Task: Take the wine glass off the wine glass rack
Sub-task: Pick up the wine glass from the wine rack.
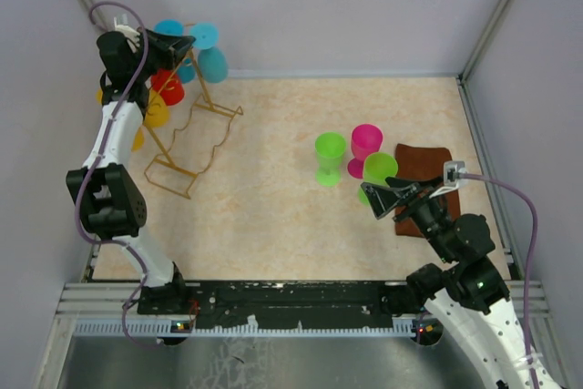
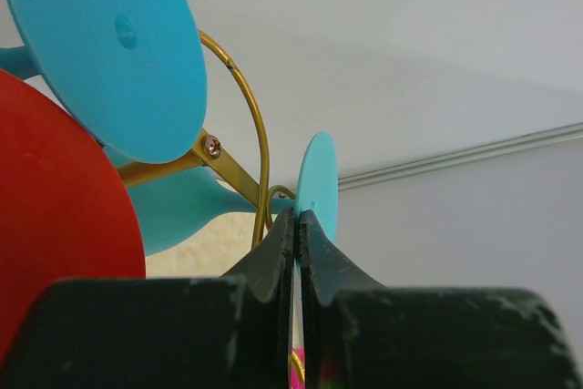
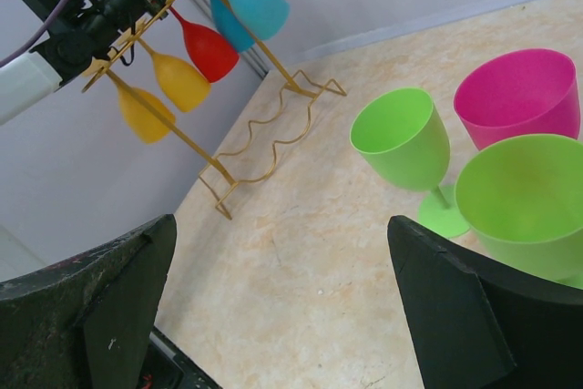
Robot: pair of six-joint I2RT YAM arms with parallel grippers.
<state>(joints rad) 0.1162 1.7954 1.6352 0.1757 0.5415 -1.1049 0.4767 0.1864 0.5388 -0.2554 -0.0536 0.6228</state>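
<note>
Mottled tabletop (image 1: 273, 216); wire rack (image 1: 194, 134); teal glass (image 2: 317, 184)

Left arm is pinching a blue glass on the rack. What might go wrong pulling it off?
The left fingers pinch only the thin rim of the blue glass foot, so it may slip. A sideways pull could snag the wine glass rack and tip it. The red glass and second blue glass hang close and might get knocked.
</note>
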